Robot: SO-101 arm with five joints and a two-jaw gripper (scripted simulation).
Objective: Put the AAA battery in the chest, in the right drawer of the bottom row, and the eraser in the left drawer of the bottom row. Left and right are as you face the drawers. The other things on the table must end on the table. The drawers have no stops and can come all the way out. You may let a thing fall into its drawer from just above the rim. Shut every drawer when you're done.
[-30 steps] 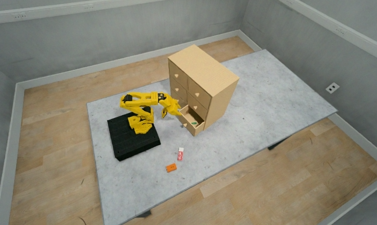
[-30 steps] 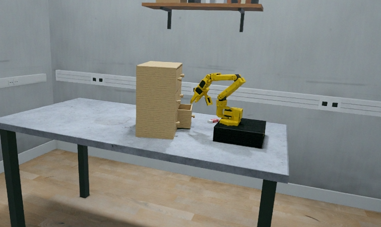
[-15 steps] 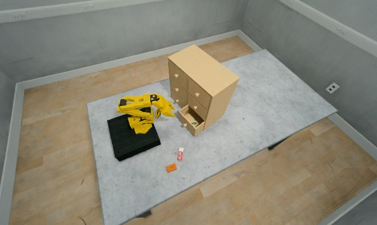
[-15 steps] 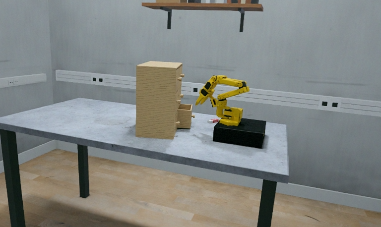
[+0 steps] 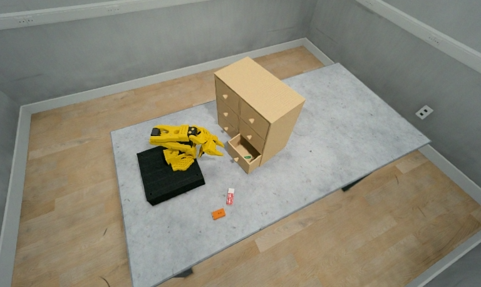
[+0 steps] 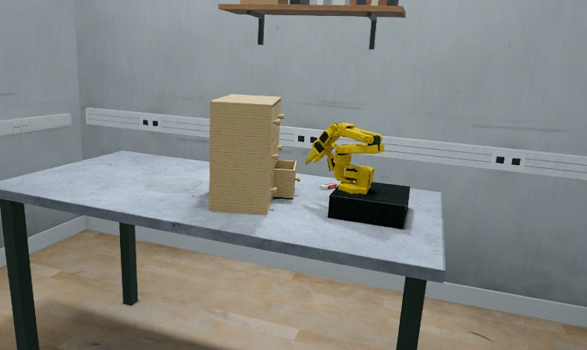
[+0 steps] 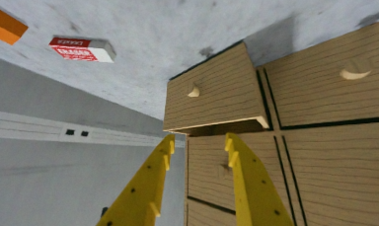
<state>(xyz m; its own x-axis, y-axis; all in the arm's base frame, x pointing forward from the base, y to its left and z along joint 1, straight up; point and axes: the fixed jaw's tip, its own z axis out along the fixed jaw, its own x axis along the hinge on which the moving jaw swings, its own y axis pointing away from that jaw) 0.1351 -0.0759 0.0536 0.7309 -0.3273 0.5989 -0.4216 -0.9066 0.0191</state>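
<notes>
The wooden chest [image 5: 258, 87] [image 6: 242, 156] stands before the arm. Its bottom-row right drawer [image 5: 243, 165] [image 6: 285, 184] [image 7: 222, 100] is pulled out. A small green battery [image 5: 247, 156] lies inside it, near the front. The bottom-row left drawer [image 5: 227, 125] [image 7: 321, 90] is shut. The red and white eraser [image 5: 230, 197] [image 6: 327, 186] [image 7: 81, 49] lies on the table in front of the chest, off to the right. My gripper [image 5: 223, 149] [image 6: 319, 166] [image 7: 200, 137] is partly open and empty, in the air above and in front of the open drawer.
An orange block [image 5: 218, 213] [image 7: 10, 29] lies on the table [image 5: 301, 184] [image 6: 173, 190] beyond the eraser. The arm stands on a black base block [image 5: 166, 181] [image 6: 368, 208]. The other drawers of the chest look shut. A wall shelf [image 6: 311, 10] is high behind.
</notes>
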